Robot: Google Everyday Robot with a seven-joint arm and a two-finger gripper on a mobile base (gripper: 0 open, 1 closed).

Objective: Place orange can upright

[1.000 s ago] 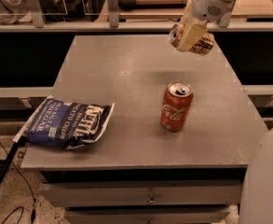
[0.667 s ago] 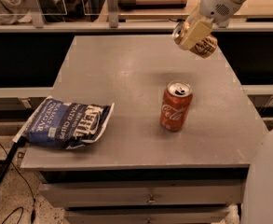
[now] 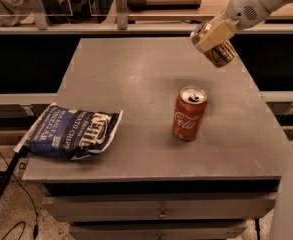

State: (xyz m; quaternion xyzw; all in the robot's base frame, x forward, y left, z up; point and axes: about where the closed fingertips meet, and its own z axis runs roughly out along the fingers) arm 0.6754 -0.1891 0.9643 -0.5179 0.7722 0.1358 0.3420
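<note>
My gripper point(image 3: 213, 38) is at the upper right, above the far right part of the grey table point(image 3: 136, 84). It is shut on the orange can point(image 3: 221, 52), a golden-tan can that hangs tilted in the air, its top end toward the upper left and partly hidden behind the pale fingers point(image 3: 215, 33). The can is clear of the table surface.
A red Coca-Cola can point(image 3: 189, 113) stands upright on the table's right half, below and left of the gripper. A blue chip bag point(image 3: 71, 130) lies flat at the front left corner. Drawers sit under the table front. A railing and shelves run behind.
The gripper with the orange can has moved a little to the right. The red can and chip bag have not moved.
</note>
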